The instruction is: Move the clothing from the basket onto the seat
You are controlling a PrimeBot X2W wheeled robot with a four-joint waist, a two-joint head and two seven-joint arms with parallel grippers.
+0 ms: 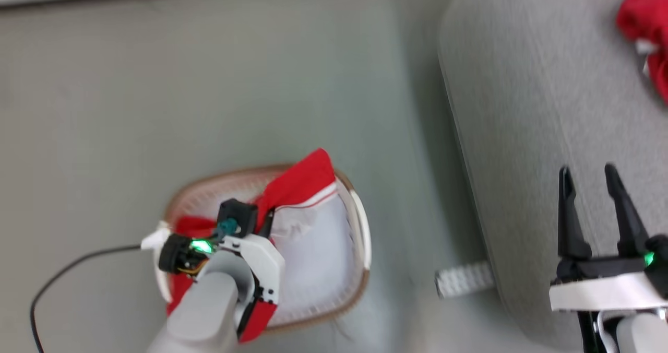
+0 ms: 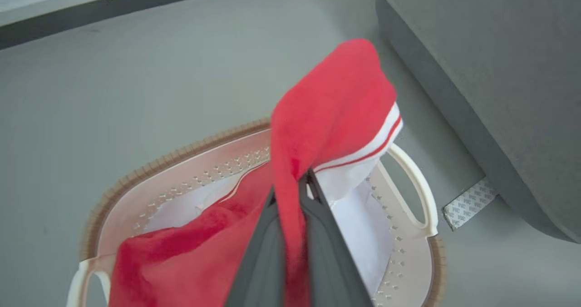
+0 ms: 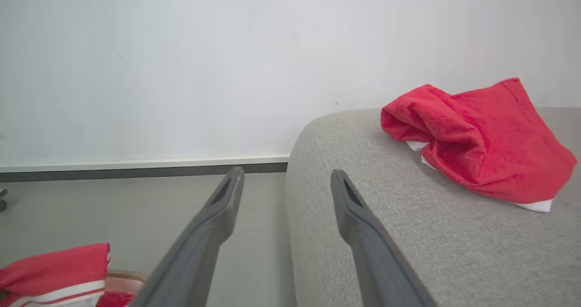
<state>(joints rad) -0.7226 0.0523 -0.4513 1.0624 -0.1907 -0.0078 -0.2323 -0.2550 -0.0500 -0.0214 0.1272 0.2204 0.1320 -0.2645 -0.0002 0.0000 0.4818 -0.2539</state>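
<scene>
Pinching clothing (image 2: 331, 98), left hand (image 2: 292, 185), over basket (image 2: 181, 155)

We log grey floor (image 1: 209, 81), black cable (image 1: 115, 248), patterned white tape strip (image 2: 470, 202), white wall (image 3: 181, 48), dark baseboard (image 3: 136, 171).

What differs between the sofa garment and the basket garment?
The sofa garment lies bunched, untouched, on the sofa; the basket garment is pinched by the left gripper, trailing into the basket. The basket garment shows a broad white striped hem; the sofa garment little white. Both are red.
</scene>
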